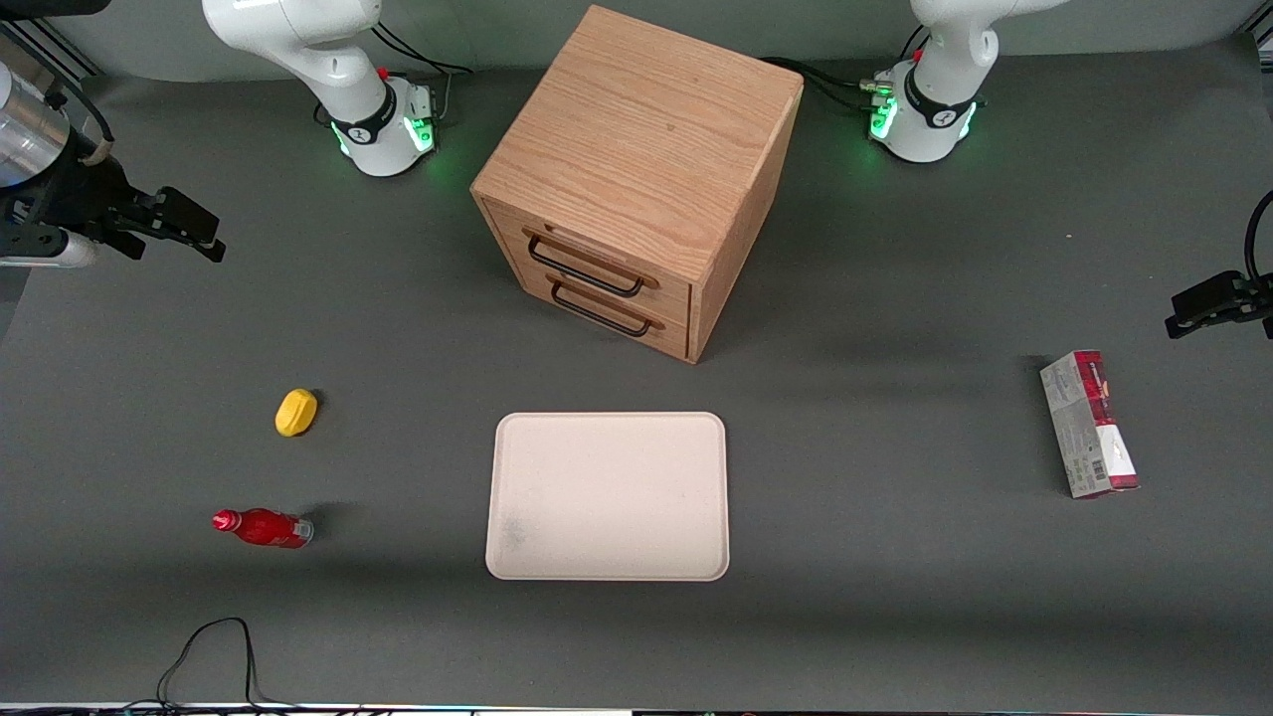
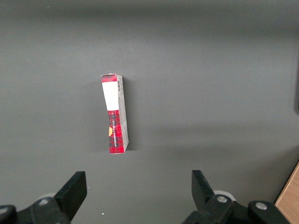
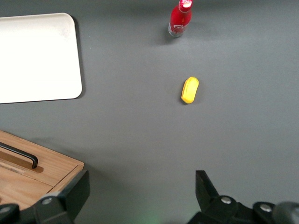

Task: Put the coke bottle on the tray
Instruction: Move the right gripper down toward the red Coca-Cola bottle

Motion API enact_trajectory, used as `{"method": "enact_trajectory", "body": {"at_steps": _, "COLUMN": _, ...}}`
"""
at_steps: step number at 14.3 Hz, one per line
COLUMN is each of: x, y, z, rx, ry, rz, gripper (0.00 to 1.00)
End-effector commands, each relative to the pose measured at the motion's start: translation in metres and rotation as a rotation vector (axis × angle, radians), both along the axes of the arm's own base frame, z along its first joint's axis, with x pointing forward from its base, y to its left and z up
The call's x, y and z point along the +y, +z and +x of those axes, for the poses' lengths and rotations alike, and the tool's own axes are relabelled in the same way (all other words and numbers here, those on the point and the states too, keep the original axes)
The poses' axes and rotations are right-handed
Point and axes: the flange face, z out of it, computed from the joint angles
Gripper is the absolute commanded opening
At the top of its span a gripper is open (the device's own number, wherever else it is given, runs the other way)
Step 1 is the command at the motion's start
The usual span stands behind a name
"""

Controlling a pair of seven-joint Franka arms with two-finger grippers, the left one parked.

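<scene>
The coke bottle (image 1: 264,527) is small and bright red and lies on its side on the grey table, toward the working arm's end. It also shows in the right wrist view (image 3: 180,18). The cream-beige tray (image 1: 607,495) lies flat in front of the wooden cabinet, with nothing on it, and also shows in the right wrist view (image 3: 37,56). My right gripper (image 1: 199,234) hangs above the table at the working arm's end, farther from the front camera than the bottle and well apart from it. In its wrist view the gripper (image 3: 142,184) is open and holds nothing.
A yellow lemon-like lump (image 1: 295,412) (image 3: 190,89) lies between the gripper and the bottle. The wooden drawer cabinet (image 1: 636,169) stands mid-table, both drawers shut. A red-and-grey carton (image 1: 1089,423) (image 2: 114,114) lies toward the parked arm's end. A black cable (image 1: 209,656) loops at the near table edge.
</scene>
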Motion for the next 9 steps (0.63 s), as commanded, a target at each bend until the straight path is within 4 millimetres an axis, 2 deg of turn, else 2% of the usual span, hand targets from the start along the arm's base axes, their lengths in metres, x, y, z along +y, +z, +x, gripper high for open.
{"method": "enact_trajectory", "body": {"at_steps": 1, "x": 0.002, "y": -0.002, "z": -0.001, "rx": 0.002, "ry": 0.018, "rz": 0.025, "gripper": 1.0}}
{"method": "enact_trajectory", "body": {"at_steps": 6, "x": 0.006, "y": -0.013, "z": -0.001, "rx": 0.036, "ry": 0.01, "rz": 0.019, "gripper": 1.0}}
{"method": "enact_trajectory", "body": {"at_steps": 7, "x": 0.005, "y": -0.011, "z": 0.005, "rx": 0.028, "ry": 0.004, "rz": 0.018, "gripper": 1.0}}
{"method": "enact_trajectory", "body": {"at_steps": 9, "x": -0.004, "y": -0.017, "z": 0.039, "rx": 0.02, "ry": -0.007, "rz": 0.01, "gripper": 1.0}}
